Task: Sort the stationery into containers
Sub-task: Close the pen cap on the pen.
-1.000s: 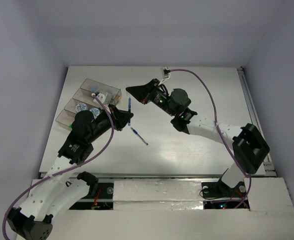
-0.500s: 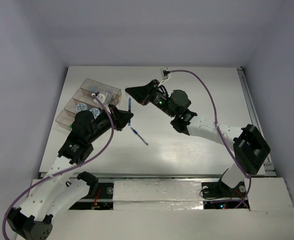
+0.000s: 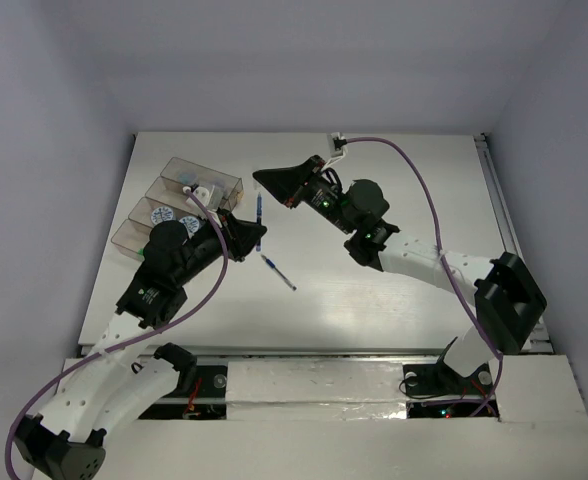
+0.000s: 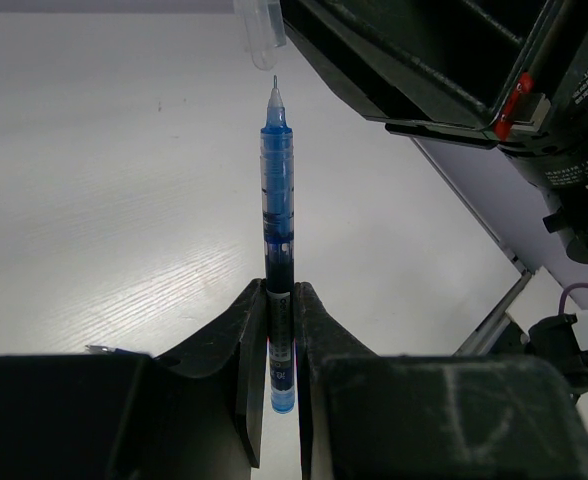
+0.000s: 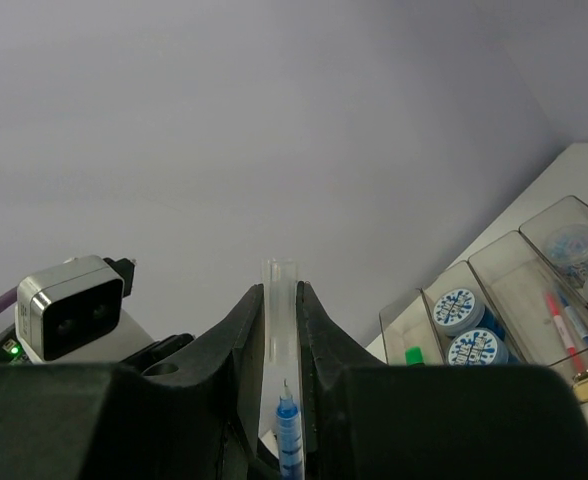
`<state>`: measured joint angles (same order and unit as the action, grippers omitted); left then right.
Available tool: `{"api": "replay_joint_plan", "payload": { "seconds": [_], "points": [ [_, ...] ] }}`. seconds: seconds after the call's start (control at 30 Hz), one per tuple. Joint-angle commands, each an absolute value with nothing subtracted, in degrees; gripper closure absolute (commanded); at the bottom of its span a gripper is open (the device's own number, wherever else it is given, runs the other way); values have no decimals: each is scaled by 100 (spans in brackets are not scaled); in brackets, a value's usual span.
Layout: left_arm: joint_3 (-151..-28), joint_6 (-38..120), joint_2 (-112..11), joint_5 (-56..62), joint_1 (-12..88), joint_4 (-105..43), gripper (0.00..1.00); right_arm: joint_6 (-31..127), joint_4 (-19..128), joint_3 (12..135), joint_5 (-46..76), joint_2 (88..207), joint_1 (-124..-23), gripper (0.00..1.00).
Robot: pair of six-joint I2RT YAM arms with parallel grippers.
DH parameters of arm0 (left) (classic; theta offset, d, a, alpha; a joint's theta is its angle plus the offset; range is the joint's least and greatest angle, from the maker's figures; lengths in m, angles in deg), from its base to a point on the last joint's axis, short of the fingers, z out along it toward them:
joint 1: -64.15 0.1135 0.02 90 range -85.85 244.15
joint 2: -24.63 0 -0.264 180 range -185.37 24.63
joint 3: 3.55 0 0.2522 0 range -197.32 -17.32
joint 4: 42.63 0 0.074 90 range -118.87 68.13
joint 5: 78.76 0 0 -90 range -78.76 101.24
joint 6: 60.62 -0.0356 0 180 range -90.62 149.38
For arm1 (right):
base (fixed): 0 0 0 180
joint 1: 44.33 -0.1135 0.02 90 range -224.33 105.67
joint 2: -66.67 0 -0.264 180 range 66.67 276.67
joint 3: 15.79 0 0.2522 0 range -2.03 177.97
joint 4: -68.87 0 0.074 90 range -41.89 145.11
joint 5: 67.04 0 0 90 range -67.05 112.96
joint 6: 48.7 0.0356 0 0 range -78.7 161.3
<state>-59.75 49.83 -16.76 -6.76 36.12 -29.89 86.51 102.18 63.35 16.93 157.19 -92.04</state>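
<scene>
Left gripper point(image 4: 277, 292): clenched on the rear end of the blue pen point(image 4: 277, 170). The barrel sticks straight out beyond the jaws, writing tip leading.

Right gripper point(image 5: 280, 292): closed on the clear cap point(image 5: 280, 320), which stands out past its fingertips.

Position: the top view puts the pen in the air above the table point(image 3: 354, 300), just right of the containers point(image 3: 214, 175). Its long axis runs near-to-far with the tip at the far end. The right gripper reaches in from the right, its fingertips just beyond that tip.

Key relation: the cap lies dead ahead of the pen along the pen's own axis.
- Left wrist view: the tip sits just short of the cap's end and a shade to one side of its centre line.
- Right wrist view: the tip shows in line with the cap between the fingers.
- You can tell from the left wrist view that the tip has not yet entered.

Judgement: this is a capping step, not yet a placing one. Your coming move is a short push along the pen axis with a small sideways correction first. Either arm could close the gap, as both are equally near.

Elsewhere: a second pen point(image 3: 278, 271) lies loose on the table, near-right of the held one. Rolls point(image 5: 458, 303) already sit in one compartment.
</scene>
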Motion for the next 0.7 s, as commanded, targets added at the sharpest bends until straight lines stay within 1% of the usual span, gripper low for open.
{"api": "replay_joint_plan", "payload": {
  "seconds": [0.0,0.67],
  "points": [
    [-6021,4969,-1572,-696,3682,-3195,100,8533,10547,6310,1733,15465,-9250,100],
    [-6021,4978,-1554,-704,3734,-3247,100,8516,10538,6239,1716,15517,-9302,100]
  ]
}}
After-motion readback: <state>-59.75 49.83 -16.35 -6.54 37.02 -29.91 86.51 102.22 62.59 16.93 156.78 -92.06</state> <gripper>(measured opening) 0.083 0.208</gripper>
